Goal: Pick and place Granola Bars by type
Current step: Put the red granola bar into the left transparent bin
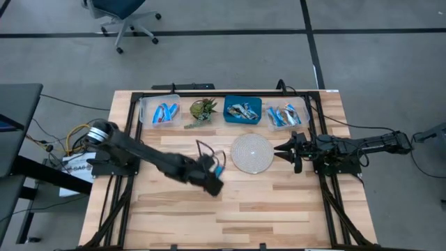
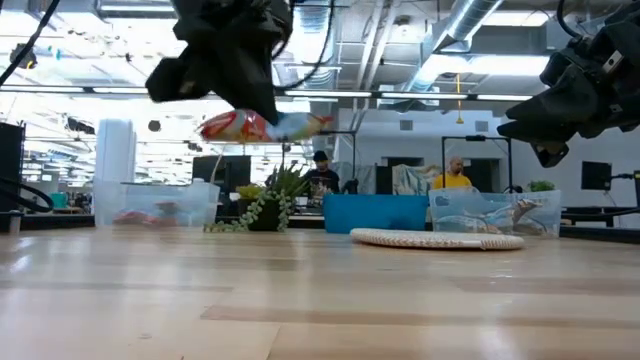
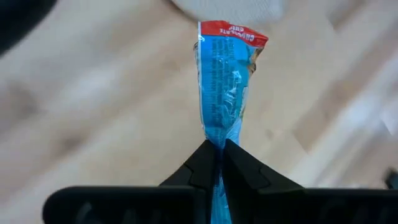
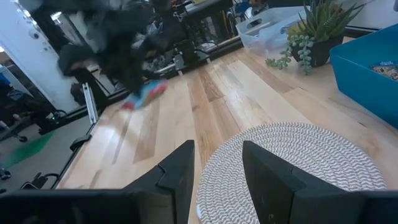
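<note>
The left gripper (image 3: 217, 152) is pinched tight on one end of a blue bar (image 3: 222, 81), whose red-tipped far end sticks straight out ahead of the fingertips. In the low view the bar (image 2: 262, 126) hangs just under that gripper, well above the table (image 2: 320, 300). From above, the gripper (image 1: 216, 171) sits just beside the woven disc (image 1: 251, 153). On the disc's other side the right gripper (image 4: 217, 171) waits, fingers spread, with the disc right ahead of them.
</note>
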